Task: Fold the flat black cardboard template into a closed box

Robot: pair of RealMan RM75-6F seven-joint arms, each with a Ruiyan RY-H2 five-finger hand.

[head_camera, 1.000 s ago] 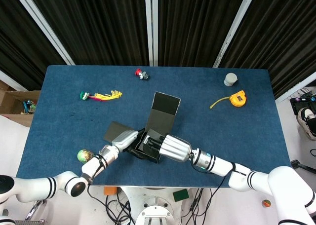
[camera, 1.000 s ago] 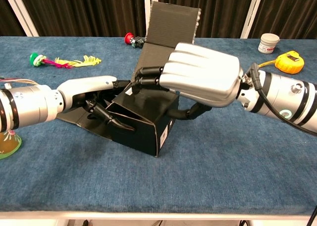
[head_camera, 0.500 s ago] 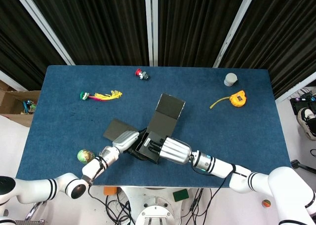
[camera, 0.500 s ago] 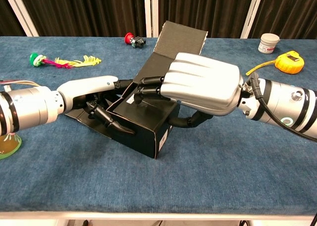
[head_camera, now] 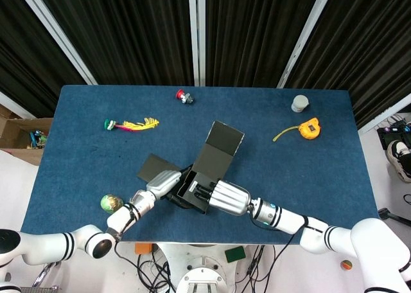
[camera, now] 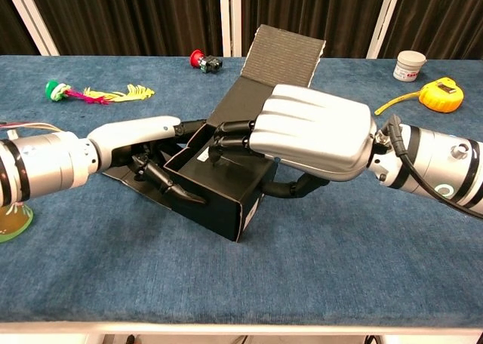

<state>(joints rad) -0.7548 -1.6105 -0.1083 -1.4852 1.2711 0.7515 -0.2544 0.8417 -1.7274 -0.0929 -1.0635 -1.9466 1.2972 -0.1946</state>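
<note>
The black cardboard box (head_camera: 184, 191) stands half folded near the table's front edge, open on top. Its lid flap (head_camera: 222, 144) leans back to the right, and one side flap (head_camera: 153, 168) lies flat on the cloth. In the chest view the box's front wall (camera: 215, 201) faces me and the lid flap (camera: 284, 53) rises behind it. My right hand (camera: 317, 133) grips the right wall, fingers resting on the folded-in side flap and thumb outside. My left hand (camera: 139, 139) rests with spread fingers against the box's left side. From above, the left hand (head_camera: 160, 182) and right hand (head_camera: 228, 198) flank the box.
A red-capped part (head_camera: 185, 97) and a feathered toy (head_camera: 131, 124) lie at the back left. A white jar (head_camera: 300, 103) and a yellow tape measure (head_camera: 309, 128) sit at the back right. A green ball (head_camera: 110, 203) sits by the front left edge.
The lid flap has dropped from nearly upright to leaning back and right. The box has turned slightly, and my right hand has sunk lower onto its wall. The left hand has barely moved.
</note>
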